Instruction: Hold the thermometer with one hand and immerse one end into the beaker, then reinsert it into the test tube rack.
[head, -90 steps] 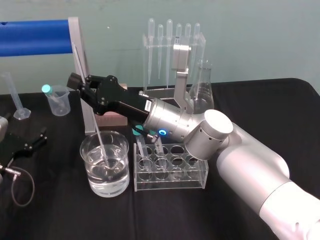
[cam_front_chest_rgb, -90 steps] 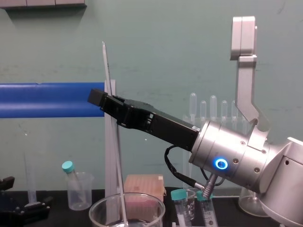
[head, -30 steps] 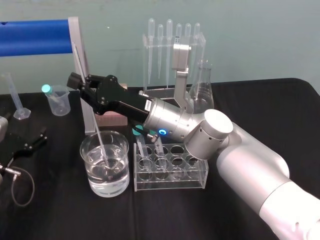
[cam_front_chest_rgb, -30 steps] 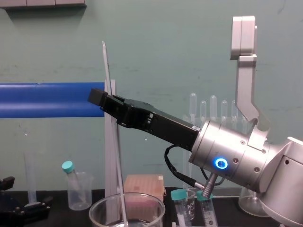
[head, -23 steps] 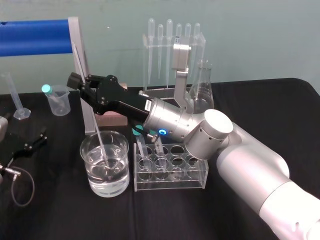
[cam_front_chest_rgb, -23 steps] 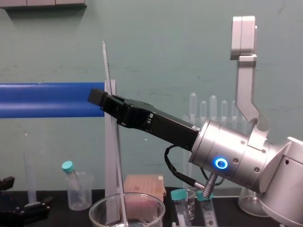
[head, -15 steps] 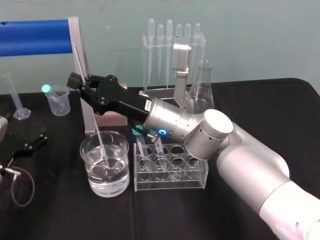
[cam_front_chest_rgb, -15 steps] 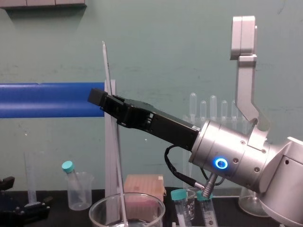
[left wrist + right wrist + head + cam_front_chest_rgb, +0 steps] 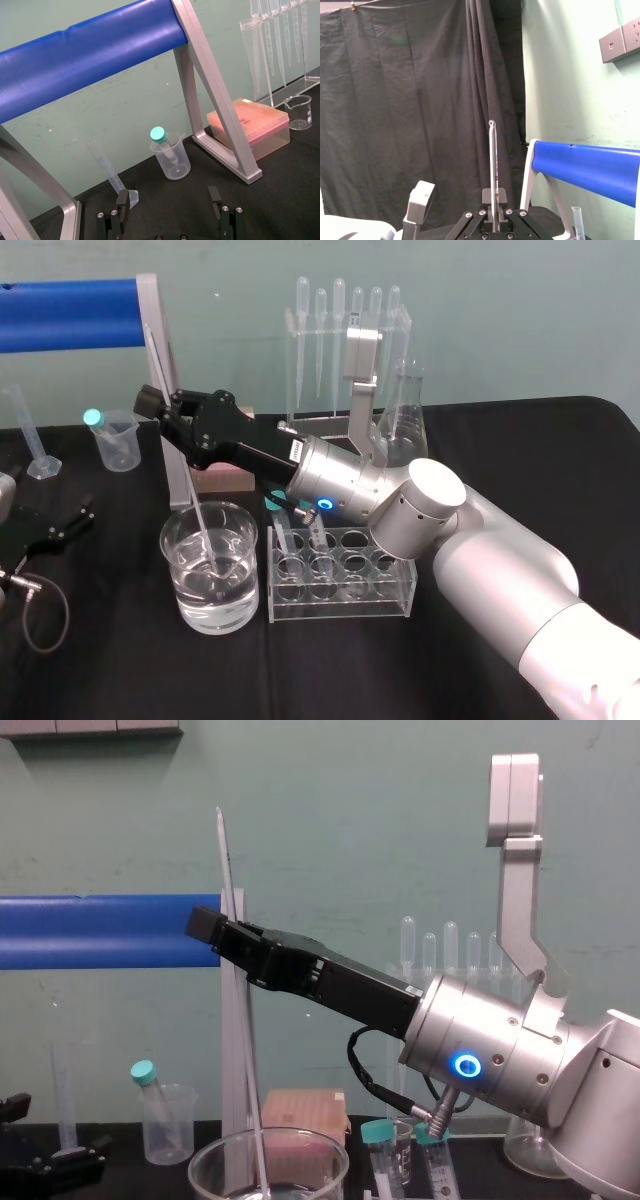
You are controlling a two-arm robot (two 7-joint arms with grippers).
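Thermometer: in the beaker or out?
In. The thermometer, tilted, dips into water in the beaker; right gripper shut on it above the rim. Left gripper parked open, far left.

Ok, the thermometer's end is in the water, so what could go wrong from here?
1. The thermometer, pinched by the right gripper, leans with its lower end near the beaker floor; pressing lower could snap it.
2. Its top looks close to the metal upright; a tilted lift-out might knock it.
The left gripper is parked, open, above the table.
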